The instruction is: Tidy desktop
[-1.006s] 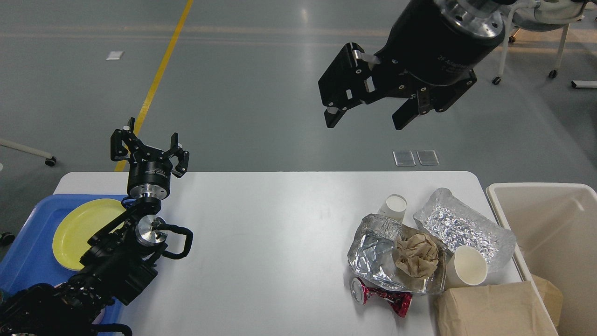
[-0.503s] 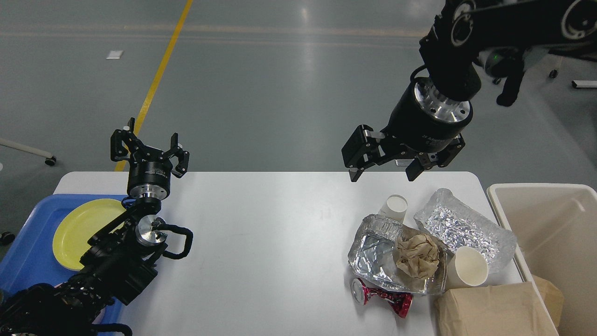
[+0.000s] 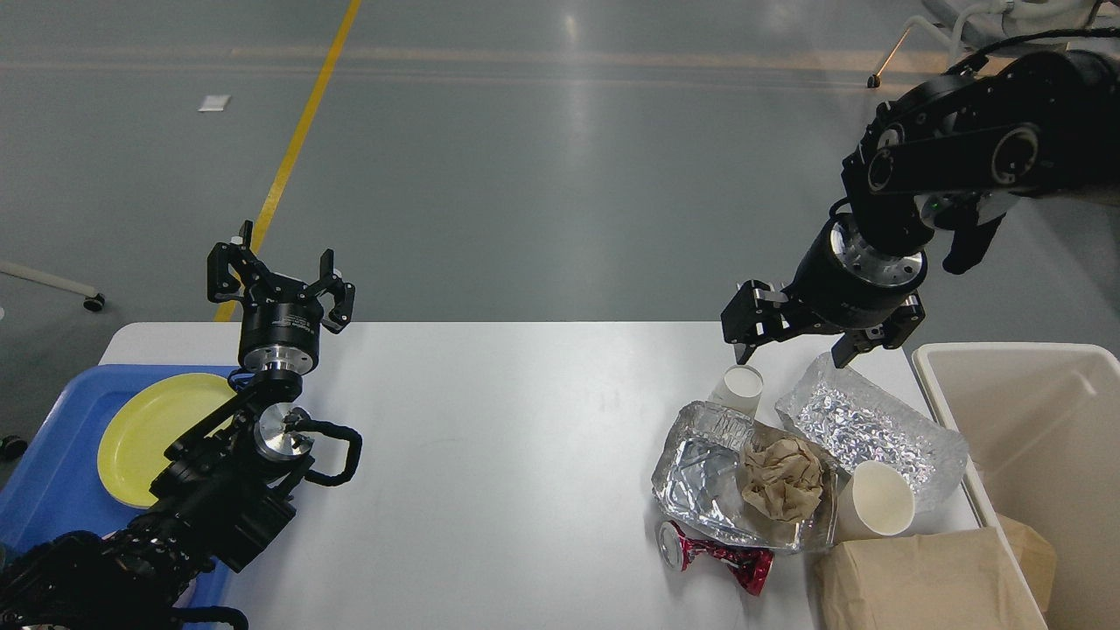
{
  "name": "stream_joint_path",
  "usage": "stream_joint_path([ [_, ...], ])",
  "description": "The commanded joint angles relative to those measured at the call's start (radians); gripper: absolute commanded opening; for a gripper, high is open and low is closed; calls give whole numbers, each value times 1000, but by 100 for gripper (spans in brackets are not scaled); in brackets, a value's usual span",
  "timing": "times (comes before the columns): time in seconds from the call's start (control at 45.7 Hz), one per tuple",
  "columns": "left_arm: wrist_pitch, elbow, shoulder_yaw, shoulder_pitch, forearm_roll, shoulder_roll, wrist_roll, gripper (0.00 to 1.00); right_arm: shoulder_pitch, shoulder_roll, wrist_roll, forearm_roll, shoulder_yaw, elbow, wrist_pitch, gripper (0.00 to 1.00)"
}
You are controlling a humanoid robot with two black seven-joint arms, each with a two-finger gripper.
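My right gripper (image 3: 794, 354) has swung down and to the right since a second ago, from high over the floor to well above the far right part of the desktop (image 3: 525, 437). Its fingers are spread wide with nothing between them, and they hang over the gap between the far paper cup (image 3: 740, 388) and the crinkled foil tray (image 3: 866, 429). My left gripper (image 3: 280, 280) has not moved; it stands open and empty at the left edge, beside the blue tray (image 3: 52, 472) holding the yellow plate (image 3: 153, 429). The litter is bunched at the right: a second foil tray (image 3: 700, 477) with crumpled brown paper (image 3: 781, 477), another cup (image 3: 878, 499), a crushed red can (image 3: 717, 556) and a paper bag (image 3: 919, 582). The cream bin (image 3: 1050, 437) sits just beside it. I judge I'm lining up a first pick, probably the far cup or the foil.
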Motion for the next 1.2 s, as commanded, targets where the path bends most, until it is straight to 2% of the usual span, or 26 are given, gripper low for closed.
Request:
stream_joint_path([
  [0.0,0,0,0,0,0,0,0,100,-81,0,1,-1,-28,-29,-136,100],
  [0.219,0,0,0,0,0,0,0,100,-307,1,1,-4,-38,-176,-329,100],
  [0.459,0,0,0,0,0,0,0,100,-459,0,-4,-42,-94,-307,-351,100],
  [0.612,0,0,0,0,0,0,0,100,-491,-17,-74,-39,-77,-298,-323,100],
  [0.678,0,0,0,0,0,0,0,100,-490,-22,-91,-38,-71,-285,-283,100],
  [0.897,0,0,0,0,0,0,0,100,-454,-25,-94,-32,-45,-268,-101,100],
  [1.181,0,0,0,-2,0,0,0,100,-459,-20,-94,4,11,-219,-76,99],
])
